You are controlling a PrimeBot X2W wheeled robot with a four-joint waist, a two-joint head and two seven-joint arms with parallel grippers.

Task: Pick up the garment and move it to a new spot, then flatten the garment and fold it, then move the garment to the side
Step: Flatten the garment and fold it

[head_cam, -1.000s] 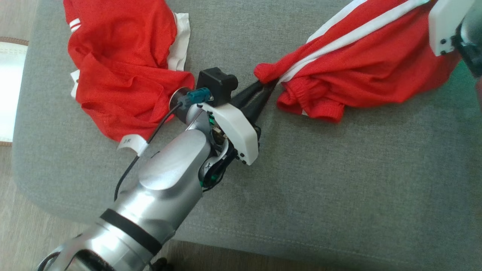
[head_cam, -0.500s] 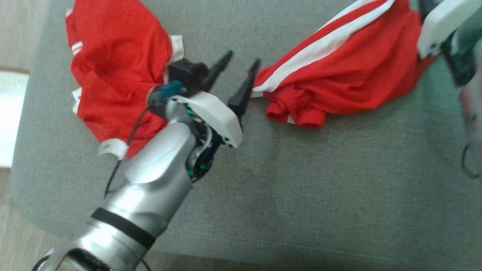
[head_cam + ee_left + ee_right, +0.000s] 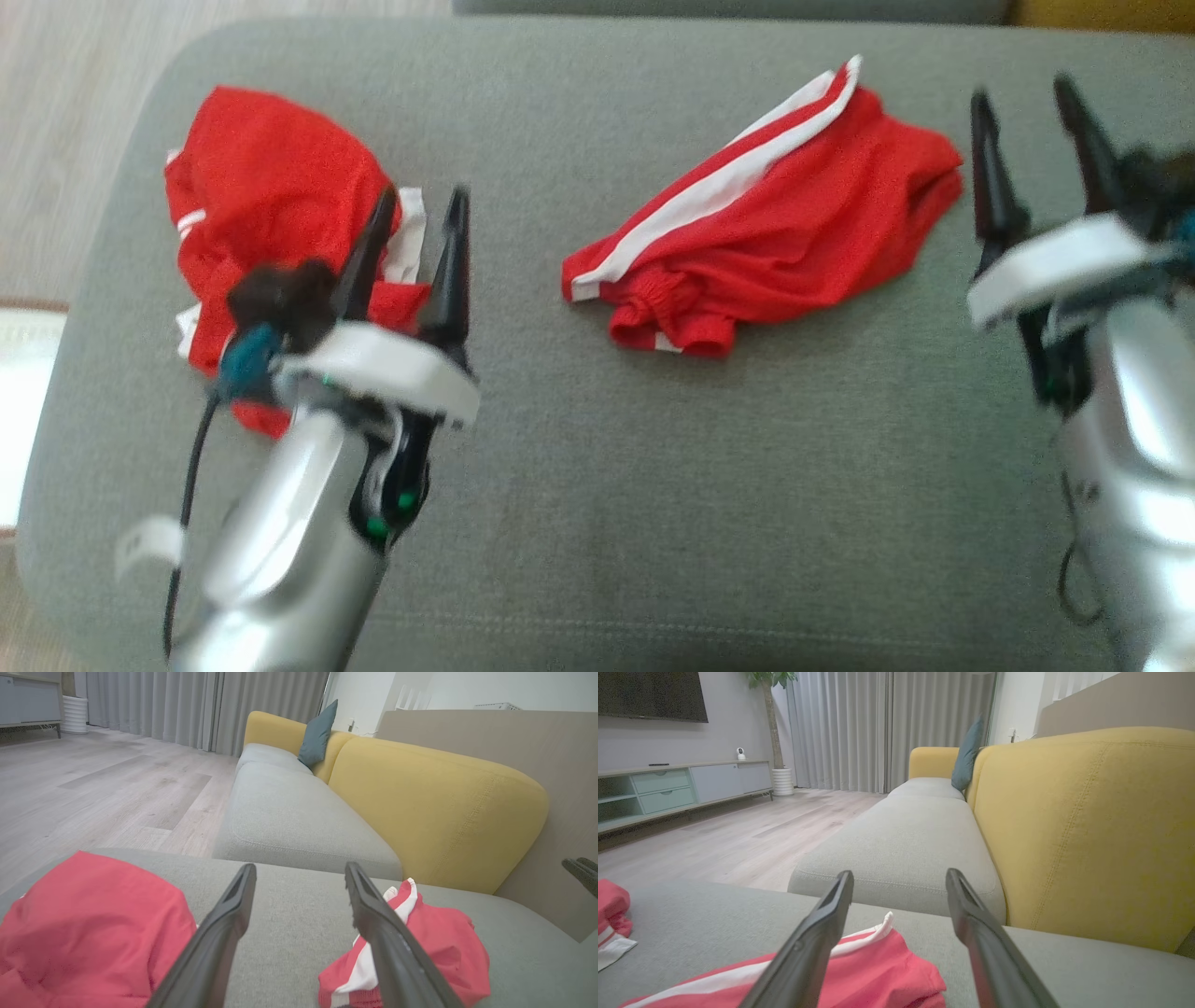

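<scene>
The garment (image 3: 775, 233), red shorts with white side stripes, lies crumpled and loose on the grey sofa cushion (image 3: 653, 485). My left gripper (image 3: 420, 201) stands open to its left, apart from it, its fingers over the edge of a second red garment (image 3: 271, 205). My right gripper (image 3: 1019, 93) is open just right of the shorts, holding nothing. In the left wrist view the open gripper (image 3: 301, 868) has the shorts (image 3: 434, 938) beside its right finger. In the right wrist view the open gripper (image 3: 900, 873) hovers above the shorts (image 3: 859, 975).
The second red garment (image 3: 93, 919) lies bunched at the cushion's left end. A yellow backrest (image 3: 439, 812) runs along the far side, and another grey seat (image 3: 915, 844) continues beyond. Wooden floor (image 3: 56, 112) lies past the left edge.
Both grippers have opened and let go of the striped shorts, which now lie slack on the cushion. Both arms have drawn back, and the head camera has shifted.
</scene>
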